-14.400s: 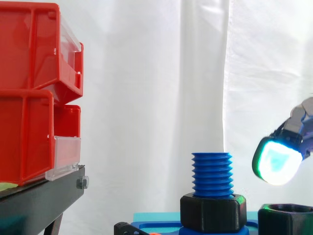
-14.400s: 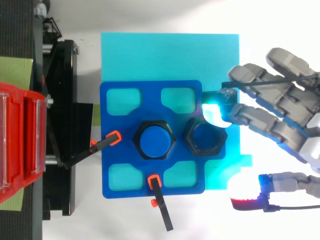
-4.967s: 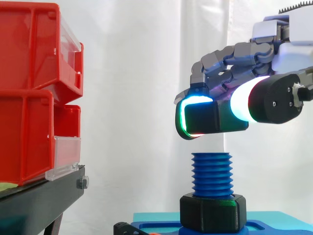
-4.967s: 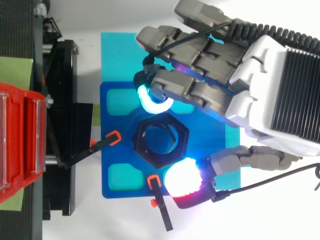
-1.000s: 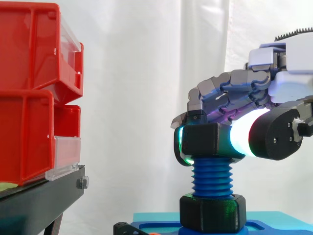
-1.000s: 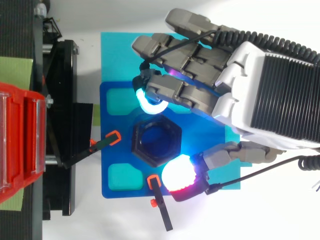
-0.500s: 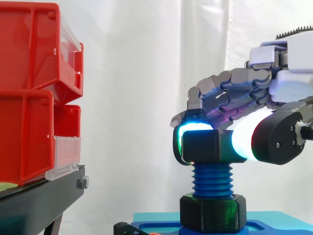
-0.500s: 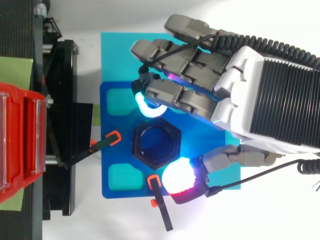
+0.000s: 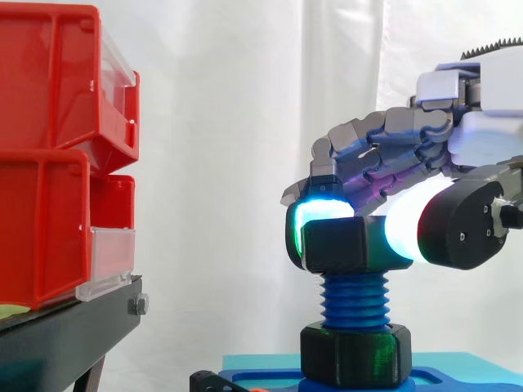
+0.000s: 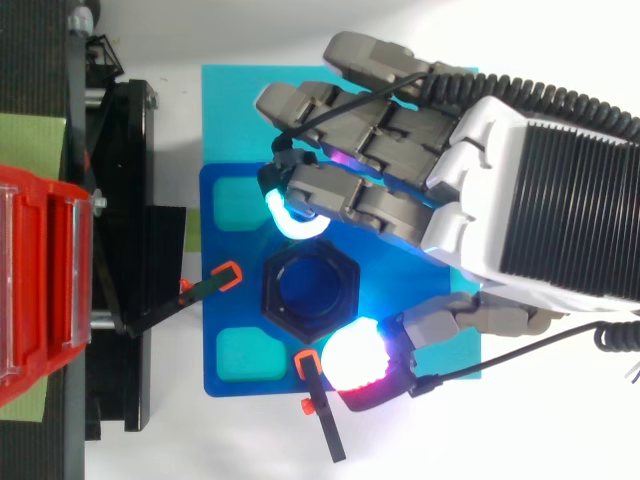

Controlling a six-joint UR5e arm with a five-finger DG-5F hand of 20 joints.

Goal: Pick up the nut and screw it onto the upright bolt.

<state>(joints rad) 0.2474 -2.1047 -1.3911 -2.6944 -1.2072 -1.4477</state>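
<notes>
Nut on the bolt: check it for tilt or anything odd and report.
Nothing stands out. The nut sits level on top of the upright bolt, and in the top view its hole is centred over the blue bolt end. The hand pinches it on opposite sides.

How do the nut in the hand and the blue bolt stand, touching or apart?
Touching. In the side view the nut sits over the top of the bolt, with no gap between them.
</notes>
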